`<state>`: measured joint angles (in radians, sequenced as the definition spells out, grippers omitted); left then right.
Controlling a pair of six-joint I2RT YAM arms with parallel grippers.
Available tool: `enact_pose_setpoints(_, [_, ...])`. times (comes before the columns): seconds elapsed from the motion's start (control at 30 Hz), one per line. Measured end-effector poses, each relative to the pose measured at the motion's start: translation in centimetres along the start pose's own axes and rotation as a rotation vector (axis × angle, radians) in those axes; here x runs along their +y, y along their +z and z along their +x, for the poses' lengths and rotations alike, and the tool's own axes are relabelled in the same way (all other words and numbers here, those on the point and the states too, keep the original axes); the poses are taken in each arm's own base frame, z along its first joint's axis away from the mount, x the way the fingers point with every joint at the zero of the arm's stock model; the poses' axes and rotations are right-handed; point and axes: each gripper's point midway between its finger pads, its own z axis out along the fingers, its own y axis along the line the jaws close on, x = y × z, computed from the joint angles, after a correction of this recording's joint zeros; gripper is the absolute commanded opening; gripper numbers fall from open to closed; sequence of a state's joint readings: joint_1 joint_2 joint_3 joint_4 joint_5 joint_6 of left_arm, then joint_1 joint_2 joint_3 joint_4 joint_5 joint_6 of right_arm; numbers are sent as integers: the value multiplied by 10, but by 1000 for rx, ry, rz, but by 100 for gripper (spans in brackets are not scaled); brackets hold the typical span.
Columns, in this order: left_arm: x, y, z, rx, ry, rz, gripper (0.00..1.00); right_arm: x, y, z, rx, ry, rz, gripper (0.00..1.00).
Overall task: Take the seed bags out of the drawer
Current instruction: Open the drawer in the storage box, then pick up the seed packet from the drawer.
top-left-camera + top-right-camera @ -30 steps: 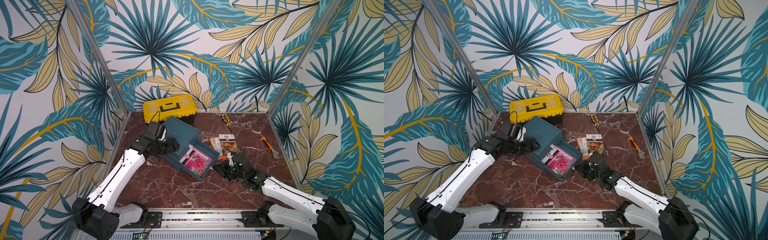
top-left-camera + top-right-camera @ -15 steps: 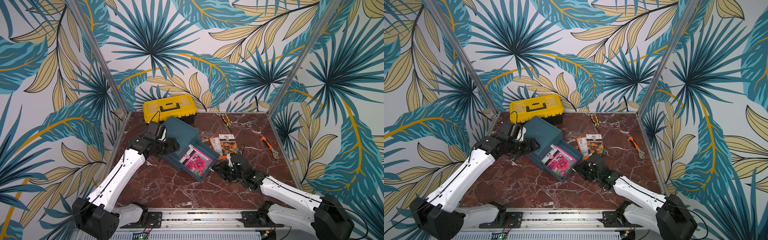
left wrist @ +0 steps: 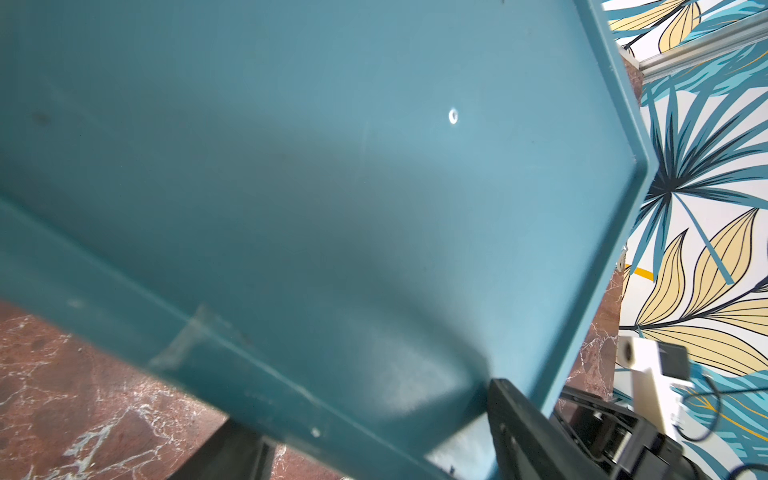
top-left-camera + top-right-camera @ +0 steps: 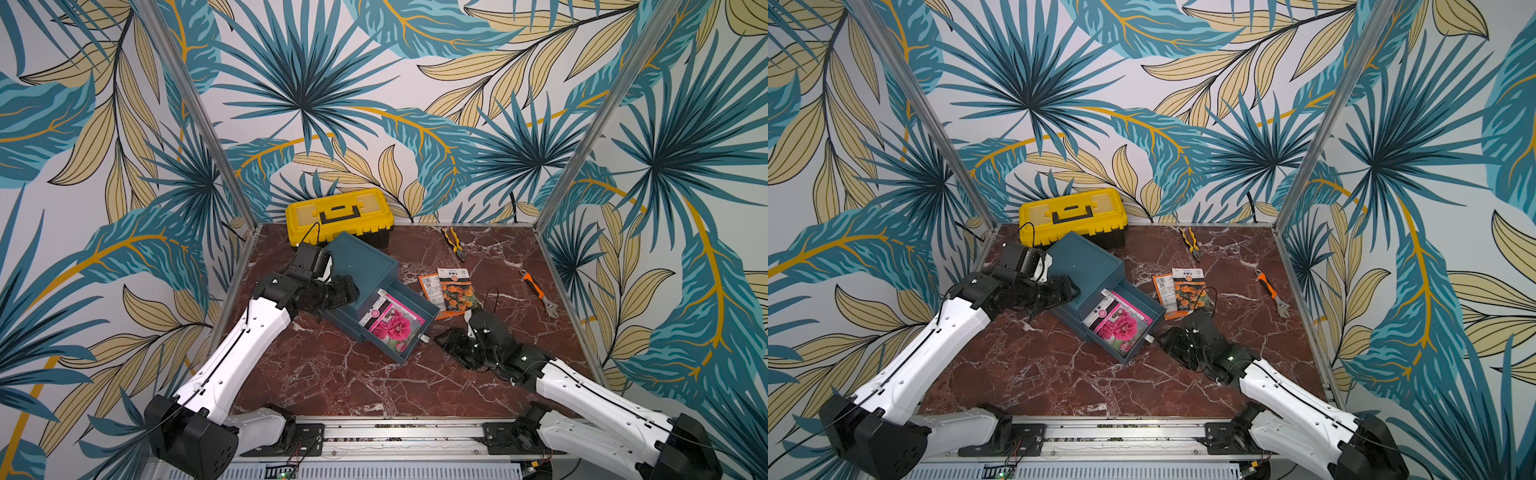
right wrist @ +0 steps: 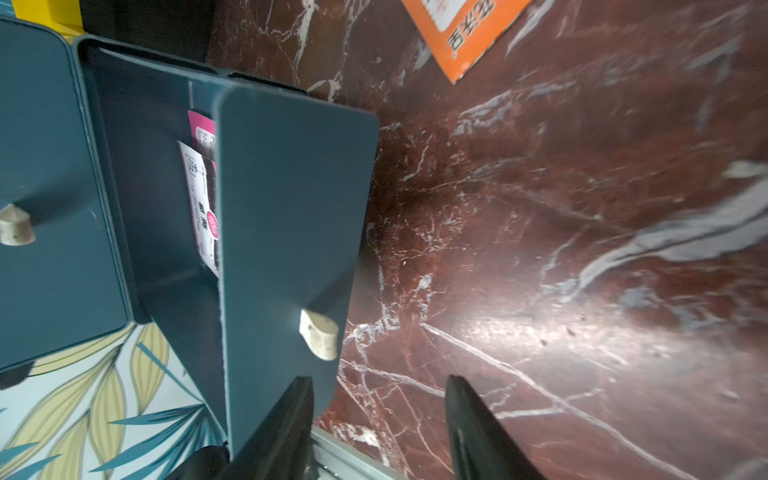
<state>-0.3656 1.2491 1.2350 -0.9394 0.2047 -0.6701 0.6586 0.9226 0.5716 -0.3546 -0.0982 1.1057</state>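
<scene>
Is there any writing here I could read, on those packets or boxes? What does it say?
Nothing reads for certain.
Orange seed bags: label print and barcode, too small.
Magenta seed bag in the drawer: Chinese characters, too blurred.
Yellow toolbox: no writing visible.

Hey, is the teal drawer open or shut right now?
Open. The dark teal plastic drawer is pulled well out of its dark teal cabinet, and the magenta flower-print seed bag lies exposed inside.
</scene>
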Motion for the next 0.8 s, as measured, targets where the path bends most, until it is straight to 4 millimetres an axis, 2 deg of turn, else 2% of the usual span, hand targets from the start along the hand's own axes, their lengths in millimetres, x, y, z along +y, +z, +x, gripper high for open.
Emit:
enact_pose_setpoints(0.07, [0,0,0,0,0,0,81,11,-13,-9,-19,-94,21,58])
enact_pose_setpoints(0.2, [0,0,0,-1,-1,0,81,66,-35,-39,-65,-344,13,54])
enact_pose_setpoints(0.27, [0,0,0,-2,-3,0,81,94,-38,-52,-79,-476,-5,54])
enact_pose_setpoints(0.37, [0,-1,0,-5,-7,0,81,118,-29,-58,-49,-644,-16,53])
enact_pose_setpoints(0.47, [1,-1,0,-7,-11,-1,81,131,-12,-54,22,-759,-31,51])
enact_pose_setpoints(0.57, [1,-2,0,-8,-15,-2,81,136,8,-46,106,-837,-55,48])
enact_pose_setpoints(0.8, [2,-2,0,-10,-17,-7,81,123,43,-24,261,-903,-69,45])
